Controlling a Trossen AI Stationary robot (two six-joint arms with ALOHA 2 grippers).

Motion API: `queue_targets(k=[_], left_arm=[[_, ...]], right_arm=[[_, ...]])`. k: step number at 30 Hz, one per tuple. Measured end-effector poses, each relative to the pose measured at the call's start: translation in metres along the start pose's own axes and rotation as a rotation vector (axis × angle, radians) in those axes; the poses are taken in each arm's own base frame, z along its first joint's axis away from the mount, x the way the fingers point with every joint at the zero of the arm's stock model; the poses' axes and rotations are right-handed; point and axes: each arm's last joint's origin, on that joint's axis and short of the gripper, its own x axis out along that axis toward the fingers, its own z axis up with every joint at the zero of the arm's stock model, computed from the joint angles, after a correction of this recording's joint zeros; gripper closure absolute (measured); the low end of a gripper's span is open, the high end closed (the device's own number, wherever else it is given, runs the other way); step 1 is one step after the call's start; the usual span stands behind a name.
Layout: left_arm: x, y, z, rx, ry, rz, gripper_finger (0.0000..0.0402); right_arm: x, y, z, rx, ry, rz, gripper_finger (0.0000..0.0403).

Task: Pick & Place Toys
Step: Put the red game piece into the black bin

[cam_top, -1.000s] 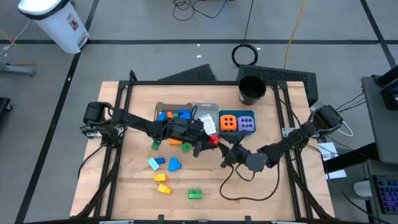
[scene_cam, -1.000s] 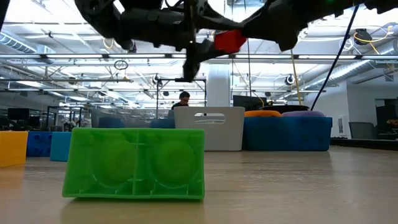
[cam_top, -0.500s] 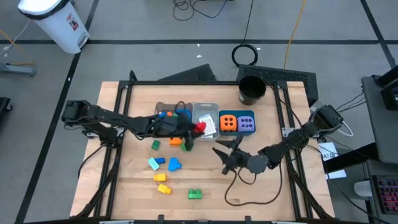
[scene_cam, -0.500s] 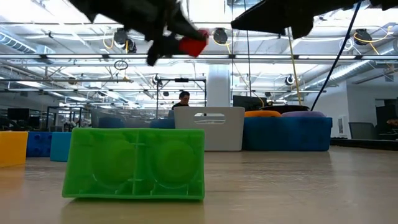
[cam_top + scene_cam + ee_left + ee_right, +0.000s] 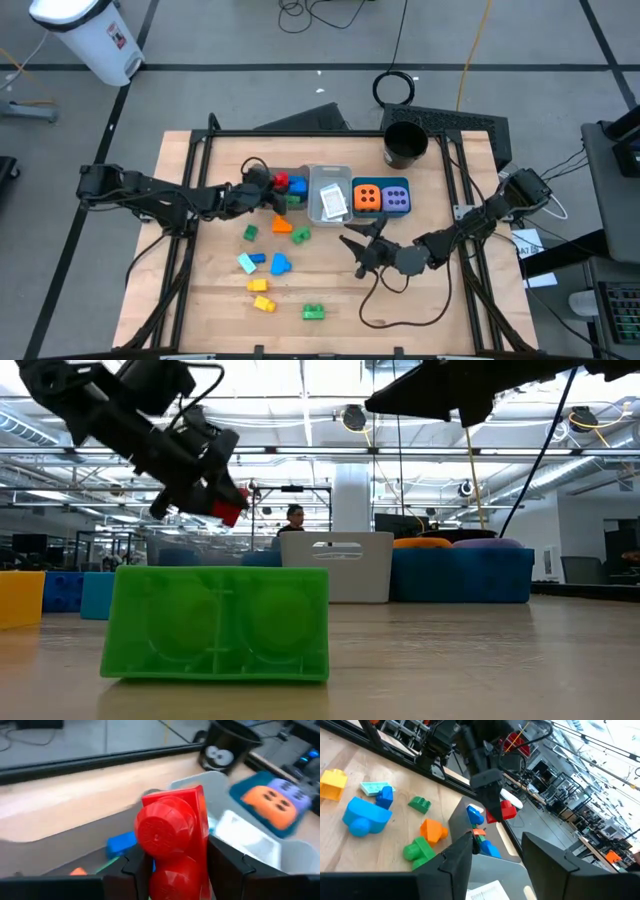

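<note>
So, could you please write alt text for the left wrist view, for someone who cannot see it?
The left gripper holds a red brick between its dark fingers, above a grey bin with a blue brick in it. Beyond sit a clear bin, an orange dotted cube and a black cup.

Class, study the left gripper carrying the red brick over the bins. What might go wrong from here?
1. The left gripper holds the red brick above the grey bin; released off-centre, it may bounce off the bricks already inside.
2. The right gripper, open, waits nearby; the arms might collide.
</note>
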Motion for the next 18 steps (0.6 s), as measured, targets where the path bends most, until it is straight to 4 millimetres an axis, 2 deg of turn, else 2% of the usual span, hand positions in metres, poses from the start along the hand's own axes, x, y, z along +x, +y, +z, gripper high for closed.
queue_targets(k=[6,18], left_arm=[[0.004,0.020,-0.009,-0.067,0.029,0.061,0.0228],[0.005,0.020,-0.009,-0.081,0.030,0.058,0.0210]], right_arm=[[0.001,-0.001,-0.001,0.009,0.009,-0.006,0.0242],[0.002,-0.001,-0.002,0.023,0.009,-0.001,0.0245]])
